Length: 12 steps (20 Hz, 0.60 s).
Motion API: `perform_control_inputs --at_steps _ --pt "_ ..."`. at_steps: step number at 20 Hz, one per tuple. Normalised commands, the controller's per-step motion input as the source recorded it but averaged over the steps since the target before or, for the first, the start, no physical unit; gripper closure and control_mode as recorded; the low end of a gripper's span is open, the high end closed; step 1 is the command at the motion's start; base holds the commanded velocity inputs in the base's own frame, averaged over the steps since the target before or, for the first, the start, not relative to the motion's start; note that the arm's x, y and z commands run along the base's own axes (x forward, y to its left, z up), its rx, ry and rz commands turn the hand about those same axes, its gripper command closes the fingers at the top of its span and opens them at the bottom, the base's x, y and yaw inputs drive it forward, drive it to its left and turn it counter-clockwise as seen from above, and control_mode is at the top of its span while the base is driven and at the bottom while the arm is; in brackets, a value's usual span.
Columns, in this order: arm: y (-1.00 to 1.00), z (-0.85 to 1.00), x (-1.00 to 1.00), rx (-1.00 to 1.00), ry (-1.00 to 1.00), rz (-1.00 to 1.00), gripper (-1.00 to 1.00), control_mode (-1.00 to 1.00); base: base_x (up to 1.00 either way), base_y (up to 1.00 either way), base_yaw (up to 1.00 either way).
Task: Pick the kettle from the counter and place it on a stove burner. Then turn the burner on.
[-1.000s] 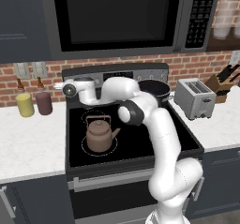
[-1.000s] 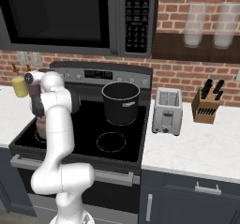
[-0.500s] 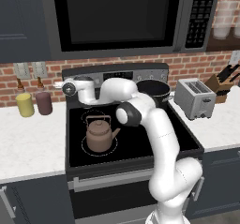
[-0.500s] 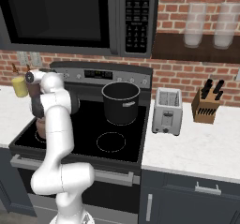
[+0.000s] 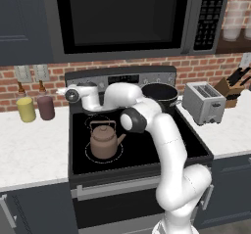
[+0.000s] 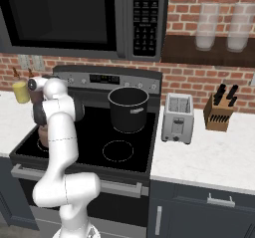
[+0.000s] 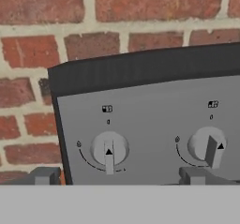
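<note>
Kettle (image 5: 104, 141) sits on its burner ring (image 5: 89, 152), and the gripper (image 7: 119, 177), jaws spread wide and empty, faces the left knob (image 7: 109, 150) dead ahead between its fingertips.

White arm (image 6: 59, 137) over black cooktop (image 6: 94, 142), tall black pot (image 6: 128, 109), toaster (image 6: 177, 117), knife block (image 6: 219, 115)

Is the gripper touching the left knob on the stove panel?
Apart. In the hand view the open gripper has one of its fingers left of and below the left knob, with grey panel between them.
</note>
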Motion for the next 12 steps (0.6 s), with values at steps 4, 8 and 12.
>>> perform_control_inputs --at_steps 4,8,12 --pt "0.00 0.00 0.00 0.00 0.00 0.00 -1.00 -1.00 0.00 0.00 0.00" --pt "0.00 0.00 0.03 0.00 0.00 0.00 -1.00 -1.00 0.00 0.00 0.00" --pt "0.00 0.00 0.18 0.00 0.00 0.00 -1.00 -1.00 0.00 0.00 0.00"
